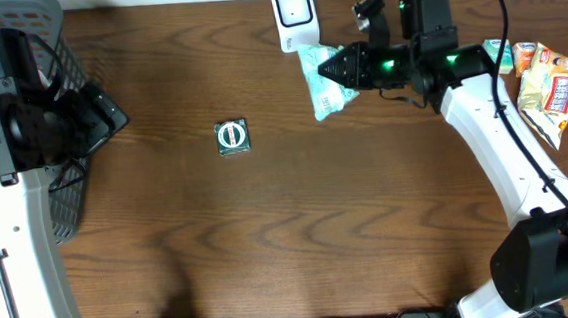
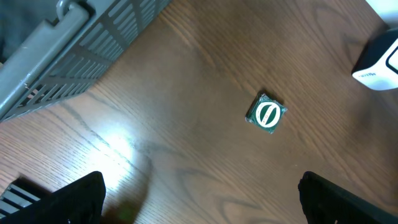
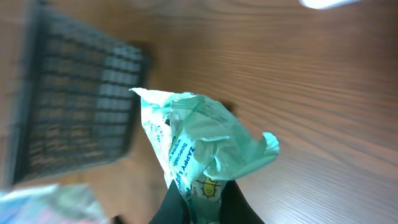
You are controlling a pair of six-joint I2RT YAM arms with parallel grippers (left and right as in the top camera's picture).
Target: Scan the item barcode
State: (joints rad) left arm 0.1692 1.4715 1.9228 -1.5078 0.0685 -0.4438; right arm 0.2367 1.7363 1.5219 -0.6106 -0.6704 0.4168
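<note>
Firmly clenched, the right gripper held a crumpled green packet at its tips, with the white scanner just beyond; the left gripper gaped empty. Creased film could spoil the scan.

A crumpled pale-green plastic packet with small print is pinched at one end in the right gripper, just beside the white scanner at the table's far edge.

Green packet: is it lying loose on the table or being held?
Held. The right gripper has its jaws shut on the crumpled green packet, next to the white scanner.
</note>
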